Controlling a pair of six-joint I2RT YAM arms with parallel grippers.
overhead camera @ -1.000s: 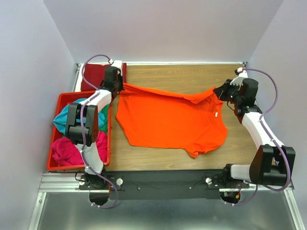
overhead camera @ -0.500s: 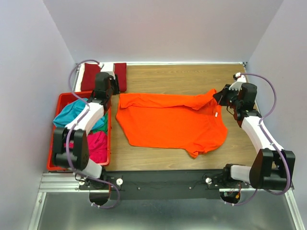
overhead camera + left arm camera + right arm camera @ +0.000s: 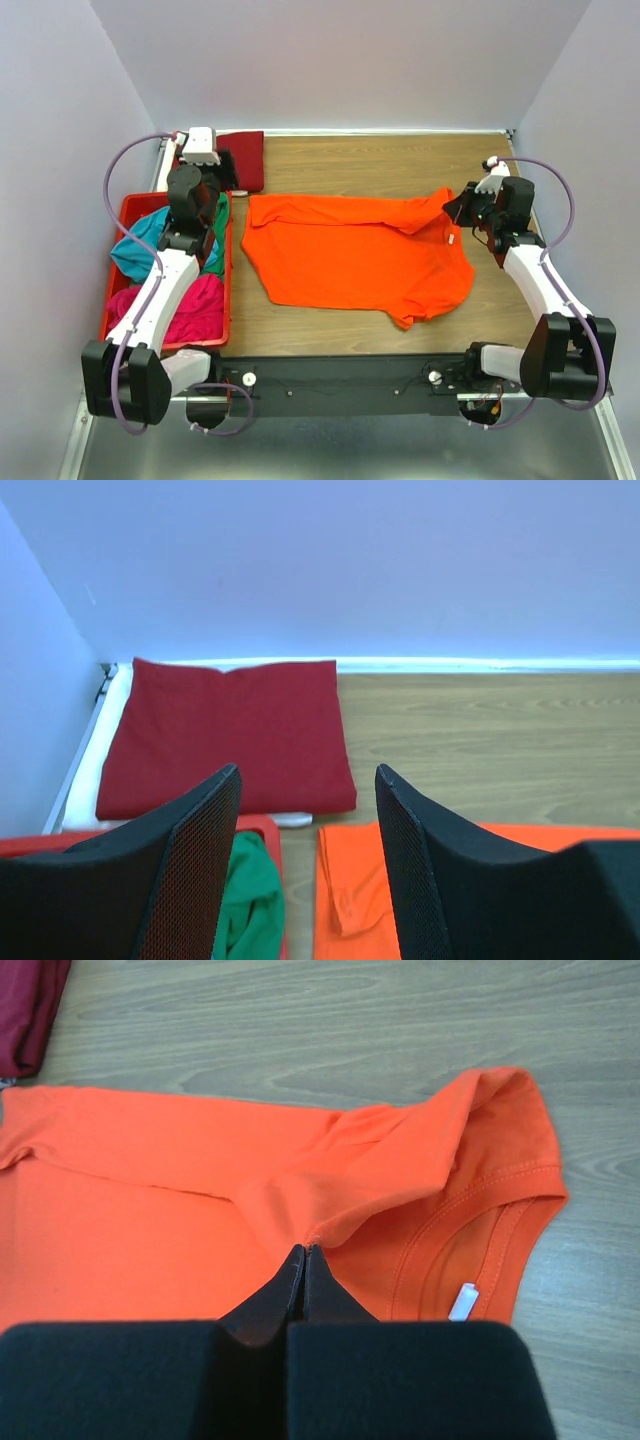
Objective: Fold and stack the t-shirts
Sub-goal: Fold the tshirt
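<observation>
A bright orange t-shirt (image 3: 355, 255) lies spread across the middle of the table, its upper edge folded over. My right gripper (image 3: 455, 208) is shut on a raised fold of it beside the collar; the wrist view shows the tips (image 3: 303, 1250) pinching the orange cloth (image 3: 150, 1210). My left gripper (image 3: 218, 172) hangs open over the crate's far corner. Nothing sits between its fingers (image 3: 307, 772). Beyond it lies a folded dark red t-shirt (image 3: 230, 735) in the back left corner (image 3: 243, 158). The orange shirt's corner (image 3: 350, 890) shows below the right finger.
A red plastic crate (image 3: 128, 205) stands along the left edge and holds crumpled teal (image 3: 145, 245), magenta (image 3: 195, 305) and green (image 3: 217, 225) t-shirts. Walls close in the table at the back and both sides. Bare wood shows behind the orange shirt.
My left gripper opened, let go of the orange shirt's upper left edge and drew back leftwards over the crate. That edge dropped flat onto the table. The right gripper barely moved.
</observation>
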